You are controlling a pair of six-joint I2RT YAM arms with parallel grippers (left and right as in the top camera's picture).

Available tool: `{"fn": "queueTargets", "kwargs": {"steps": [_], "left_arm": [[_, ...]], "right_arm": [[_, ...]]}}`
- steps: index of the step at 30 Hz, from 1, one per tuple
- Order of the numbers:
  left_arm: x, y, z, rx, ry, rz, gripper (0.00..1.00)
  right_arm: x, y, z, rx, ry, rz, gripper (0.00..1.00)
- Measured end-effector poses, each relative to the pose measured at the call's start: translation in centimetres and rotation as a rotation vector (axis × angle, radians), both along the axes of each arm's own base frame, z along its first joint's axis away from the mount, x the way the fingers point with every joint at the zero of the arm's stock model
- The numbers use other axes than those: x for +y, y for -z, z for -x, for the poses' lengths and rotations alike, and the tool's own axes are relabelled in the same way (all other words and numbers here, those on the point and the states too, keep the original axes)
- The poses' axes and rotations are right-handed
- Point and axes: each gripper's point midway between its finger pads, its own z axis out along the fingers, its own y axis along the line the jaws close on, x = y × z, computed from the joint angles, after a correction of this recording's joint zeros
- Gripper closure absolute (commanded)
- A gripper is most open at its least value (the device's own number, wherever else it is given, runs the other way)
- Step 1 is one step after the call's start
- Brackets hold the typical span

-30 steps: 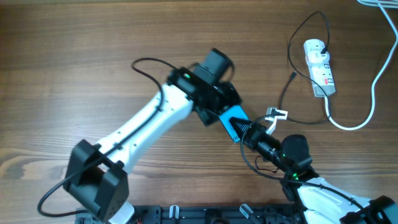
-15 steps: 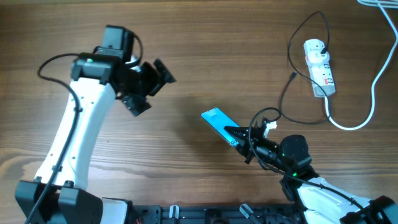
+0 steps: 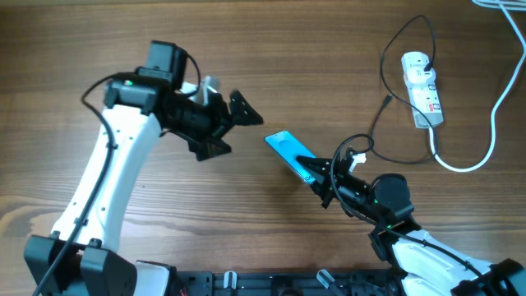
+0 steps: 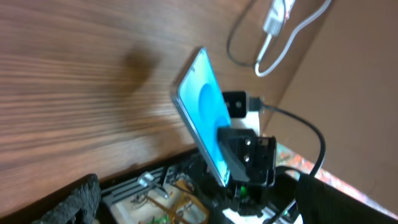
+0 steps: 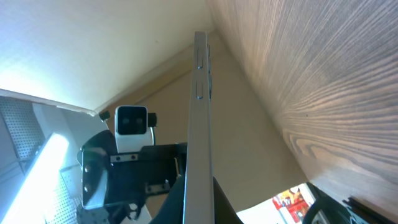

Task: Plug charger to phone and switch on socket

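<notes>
- While the right gripper (image 3: 319,175) is clamped on the phone's (image 3: 288,151) near end, the phone is held off the table (image 3: 82,49) at a tilt, cyan screen up, about mid-table.
- From the right wrist, the phone shows edge-on, running straight out from between that gripper's closed fingers.
- Left gripper (image 3: 240,131): fingers spread wide, nothing between them. It hangs just left of the phone and does not touch it.
- From the left wrist, the phone's screen faces that camera, with its low end buried in the right gripper.
- Socket (image 3: 422,90): lies flat at the table's far right, well apart from the phone.
- In the socket: a white adapter (image 3: 416,62) sits in the far-end outlet.
- Charger (image 3: 385,74): its thin black cable leaves the adapter, loops left, then runs down toward the right gripper.
- I cannot tell whether its tip is in the phone.
- A thick white cord (image 3: 460,167) leaves the socket's near end and curves off to the right.
</notes>
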Motion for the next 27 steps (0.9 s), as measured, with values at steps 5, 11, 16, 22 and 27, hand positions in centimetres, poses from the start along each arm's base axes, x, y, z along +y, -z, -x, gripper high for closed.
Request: {"fn": "queueTargets", "kwargs": {"steps": [5, 11, 16, 22, 27], "left_arm": [[-3.2, 2.8, 0.7, -0.031, 0.078, 0.089, 0.01], [-5.8, 4.8, 1.2, -0.032, 0.087, 0.136, 0.05], [-7.5, 5.0, 1.7, 0.009, 0.052, 0.11, 0.16], [-8.8, 5.5, 1.1, 0.046, -0.056, 0.057, 0.33], [-8.6, 6.1, 0.6, 0.076, -0.135, 0.013, 0.52]], "right_arm": [[-0.1, 0.0, -0.2, 0.0, 0.014, 0.001, 0.95], [-0.2, 0.0, -0.3, 0.0, 0.019, 0.001, 0.96], [-0.2, 0.0, -0.3, 0.0, 0.019, 0.001, 0.96], [-0.2, 0.0, -0.3, 0.0, 0.018, 0.001, 0.96], [-0.2, 0.0, -0.3, 0.0, 0.018, 0.001, 0.96]]}}
